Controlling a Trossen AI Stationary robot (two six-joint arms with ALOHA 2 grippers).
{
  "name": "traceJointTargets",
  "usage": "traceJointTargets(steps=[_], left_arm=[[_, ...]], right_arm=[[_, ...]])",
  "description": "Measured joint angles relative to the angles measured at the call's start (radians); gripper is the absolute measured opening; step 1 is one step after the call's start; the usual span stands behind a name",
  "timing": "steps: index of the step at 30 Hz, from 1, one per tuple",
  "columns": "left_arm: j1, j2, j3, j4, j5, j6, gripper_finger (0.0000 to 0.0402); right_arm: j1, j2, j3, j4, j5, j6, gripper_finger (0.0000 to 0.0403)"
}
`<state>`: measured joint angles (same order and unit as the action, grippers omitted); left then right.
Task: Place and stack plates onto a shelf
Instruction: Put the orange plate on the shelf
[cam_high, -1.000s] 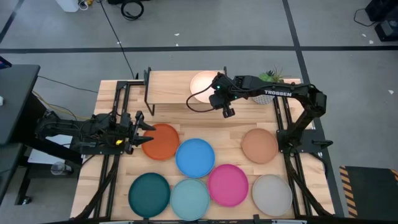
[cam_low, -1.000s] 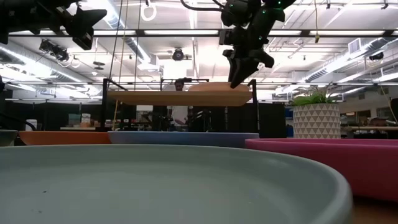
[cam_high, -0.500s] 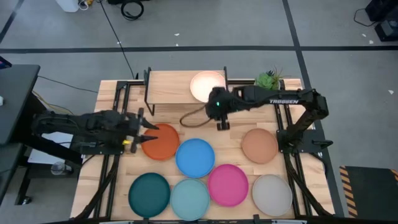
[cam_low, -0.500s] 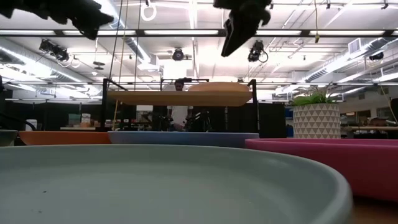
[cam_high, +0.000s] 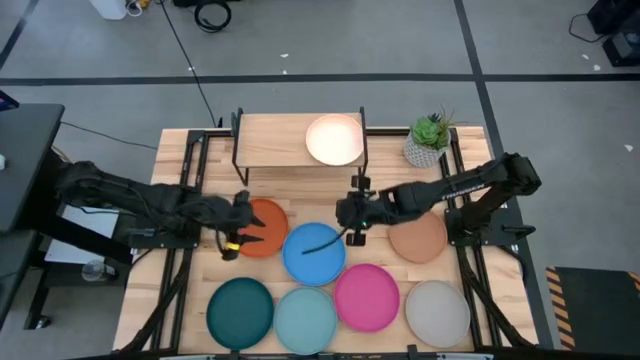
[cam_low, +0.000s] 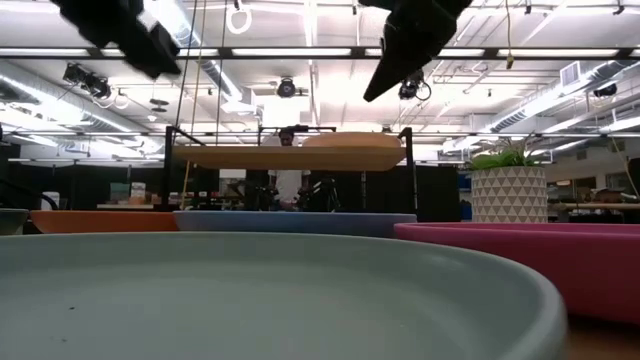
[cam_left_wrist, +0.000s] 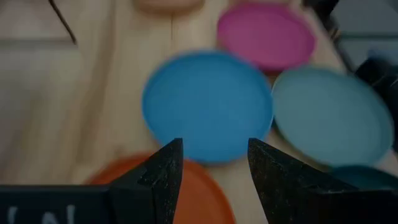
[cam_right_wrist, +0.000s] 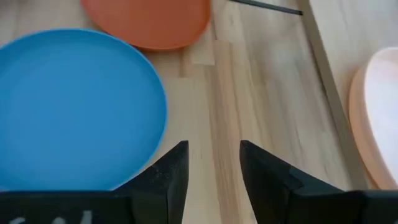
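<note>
The shelf (cam_high: 280, 140) stands at the table's far edge. The peach plate (cam_high: 334, 139) lies on its right end, also seen edge-on (cam_low: 355, 141). Flat on the table lie the orange plate (cam_high: 268, 230), the blue plate (cam_high: 314, 252), the brown plate (cam_high: 420, 238), the pink plate (cam_high: 366, 296), the light teal plate (cam_high: 304, 318), the dark teal plate (cam_high: 240, 312) and the grey plate (cam_high: 437, 312). My left gripper (cam_high: 240, 226) hovers open over the orange plate's left edge (cam_left_wrist: 168, 196). My right gripper (cam_high: 354, 215) hangs open above bare wood (cam_right_wrist: 214, 124) between the blue and brown plates.
A potted plant (cam_high: 430, 140) stands right of the shelf at the far right corner. Black frame rails (cam_high: 185, 200) run along both table sides. Bare wood shows between the shelf and the plate rows. The shelf's left half carries nothing.
My right gripper has left the peach plate on the shelf, risen, and swung toward the near edge, then down to a spot between the blue and brown plates. My left gripper has moved toward the table's right, over the orange plate's left edge. No plate has shifted.
</note>
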<state>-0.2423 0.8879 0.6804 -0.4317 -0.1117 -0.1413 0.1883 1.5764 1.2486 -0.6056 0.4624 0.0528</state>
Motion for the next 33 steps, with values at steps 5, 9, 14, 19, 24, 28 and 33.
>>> traceJointTargets(steps=[5, 9, 14, 19, 24, 28, 33], left_arm=[[-0.050, 0.128, 0.001, -0.027, -0.012, -0.149, 0.0187], [-0.082, 0.228, 0.001, -0.031, -0.022, -0.261, 0.0187], [-0.109, 0.349, 0.002, -0.031, -0.030, -0.357, 0.0187], [-0.150, 0.440, 0.002, -0.030, -0.097, -0.414, 0.0187], [-0.185, 0.506, 0.002, -0.028, -0.159, -0.455, 0.0187], [-0.207, 0.543, 0.002, -0.012, -0.168, -0.457, 0.0187], [-0.217, 0.565, 0.002, 0.002, -0.187, -0.451, 0.0180]], right_arm=[[0.058, 0.000, -0.061, 0.076, 0.131, 0.044, 0.0149], [0.076, 0.000, -0.089, 0.113, 0.178, 0.072, 0.0149], [0.079, 0.000, -0.146, 0.200, 0.203, 0.093, 0.0149], [0.079, 0.000, -0.201, 0.314, 0.209, 0.084, 0.0149], [0.079, 0.000, -0.242, 0.395, 0.202, 0.078, 0.0149], [0.079, 0.000, -0.255, 0.413, 0.201, 0.076, 0.0149], [0.079, 0.000, -0.258, 0.425, 0.199, 0.076, 0.0149]])
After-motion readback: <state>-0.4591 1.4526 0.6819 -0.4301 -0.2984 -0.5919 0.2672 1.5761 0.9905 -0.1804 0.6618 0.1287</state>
